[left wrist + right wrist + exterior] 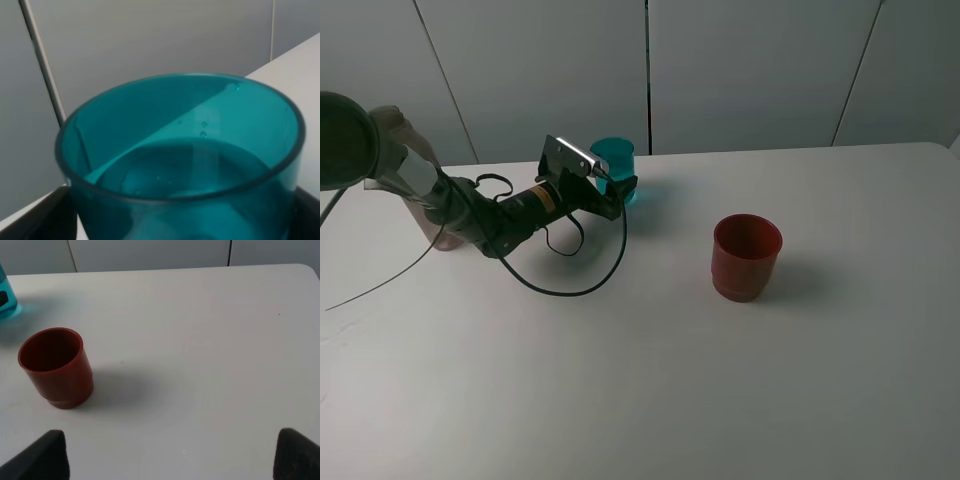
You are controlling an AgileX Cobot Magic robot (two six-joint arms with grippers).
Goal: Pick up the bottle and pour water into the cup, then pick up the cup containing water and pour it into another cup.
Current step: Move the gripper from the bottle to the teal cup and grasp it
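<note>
The cup (pixel 613 160), a translucent teal tumbler with water in it, stands at the back of the table and fills the left wrist view (pixel 190 165). My left gripper (pixel 622 190) is open, its dark fingers (pixel 45 220) on either side of the cup's lower wall. The red-brown cup (pixel 746 256) stands upright to the right, apart from everything; it looks empty in the right wrist view (pixel 56 367). My right gripper (pixel 172 436) is open with nothing between its fingers, hanging short of that cup. The bottle (pixel 436 238) stands at the left, mostly hidden behind my left arm.
A black cable (pixel 565 285) loops from the left arm down onto the white table (pixel 650 400). A grey panelled wall (pixel 740 70) runs right behind the table's far edge, close behind the teal cup.
</note>
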